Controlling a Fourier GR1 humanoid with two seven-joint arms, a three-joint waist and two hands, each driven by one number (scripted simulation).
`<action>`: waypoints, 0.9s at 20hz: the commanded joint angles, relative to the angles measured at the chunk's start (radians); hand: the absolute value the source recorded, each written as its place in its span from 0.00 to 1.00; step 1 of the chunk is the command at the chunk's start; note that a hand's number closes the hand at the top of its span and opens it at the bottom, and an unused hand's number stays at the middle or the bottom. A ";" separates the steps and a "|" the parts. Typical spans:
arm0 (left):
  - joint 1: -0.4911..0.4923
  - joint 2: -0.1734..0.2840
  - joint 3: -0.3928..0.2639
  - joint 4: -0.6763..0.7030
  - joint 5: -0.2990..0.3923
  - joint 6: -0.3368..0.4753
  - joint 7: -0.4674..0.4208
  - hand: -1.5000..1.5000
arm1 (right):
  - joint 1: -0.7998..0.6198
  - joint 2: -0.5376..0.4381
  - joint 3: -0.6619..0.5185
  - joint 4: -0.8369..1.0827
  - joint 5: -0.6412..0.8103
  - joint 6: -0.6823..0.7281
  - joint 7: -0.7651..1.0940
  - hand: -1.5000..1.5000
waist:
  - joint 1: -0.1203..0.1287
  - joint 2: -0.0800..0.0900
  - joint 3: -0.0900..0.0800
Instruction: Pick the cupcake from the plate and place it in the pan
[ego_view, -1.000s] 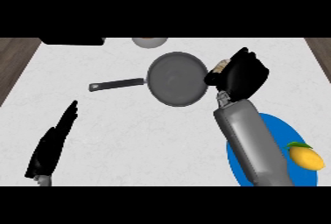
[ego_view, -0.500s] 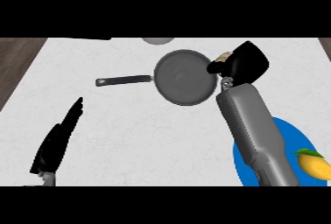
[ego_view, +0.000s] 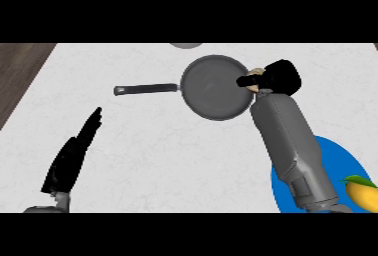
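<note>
Right hand at the right rim of the pan, fingers curled round the cupcake — only a pale sliver of it visible between the black fingers, the rest hidden. Held at the pan's right edge, partly over the rim; impossible to tell whether touching the pan or above it. Pan itself dark grey and round, on the far middle of the white counter, its black handle pointing left. Right side of the rim covered by the hand.

Grey right forearm running from the near right edge up to the pan, hiding much of the blue plate beneath it. Plate cut off at the near and right edges. On its near right part a yellow fruit with a green leaf, cut by the picture's edge — kind hard to make out.

Left hand at the near left, open, fingers straight and pointing far, holding nothing, well apart from the pan.

At the far edge, a grey round thing, mostly cut off. Dark wooden strip along the counter's left side.
</note>
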 joint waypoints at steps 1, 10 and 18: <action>-0.027 -0.006 -0.003 0.005 -0.002 -0.001 0.010 0.50 | -0.024 0.007 -0.128 0.024 -0.159 -0.196 0.074 0.00 | 0.004 0.005 0.002; -0.027 -0.005 0.002 0.008 -0.003 -0.002 0.013 0.50 | -0.042 0.007 -0.142 0.095 -0.158 -0.636 -0.165 0.00 | 0.006 0.001 -0.002; -0.013 -0.005 0.024 0.035 -0.003 0.010 0.012 0.50 | -0.008 0.007 -0.222 0.139 -0.075 -1.004 -0.130 0.00 | -0.038 -0.015 -0.005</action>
